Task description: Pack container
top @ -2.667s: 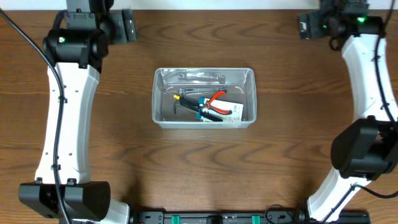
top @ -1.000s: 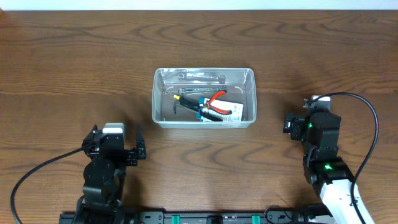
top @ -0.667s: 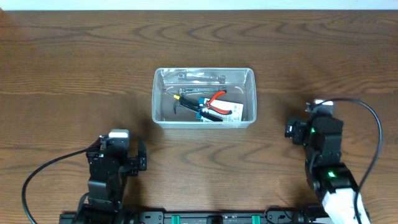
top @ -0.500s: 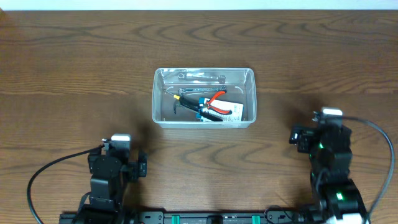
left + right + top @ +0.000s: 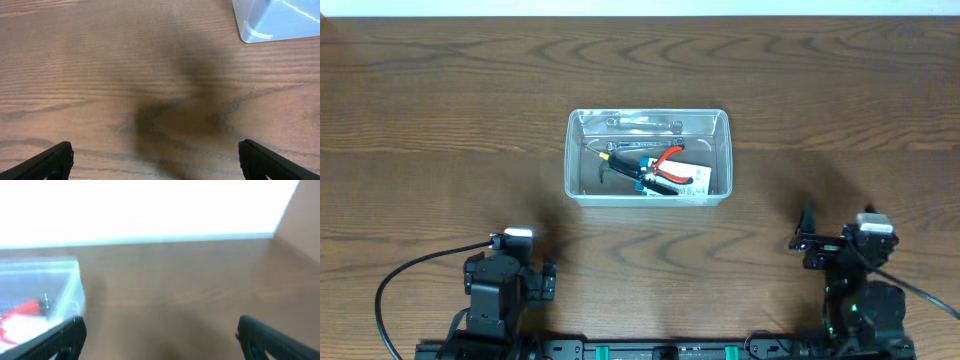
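Both fingers of the left pincer (image 5: 156,155) stood wide apart over bare counter (image 5: 440,120), holding nothing, by the near edge toward the left corner. The right pincer (image 5: 160,330), by the near edge toward the right corner, was likewise wide and empty. The container (image 5: 570,160) sat around the counter's middle, well apart from both, with red-handled pliers (image 5: 670,165) inside and a wrench (image 5: 640,123) along its far wall.

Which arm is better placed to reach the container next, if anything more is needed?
Left, narrowly. Both sit open and empty at the table's near edge, but the left gripper lies somewhat closer to the container than the right gripper.
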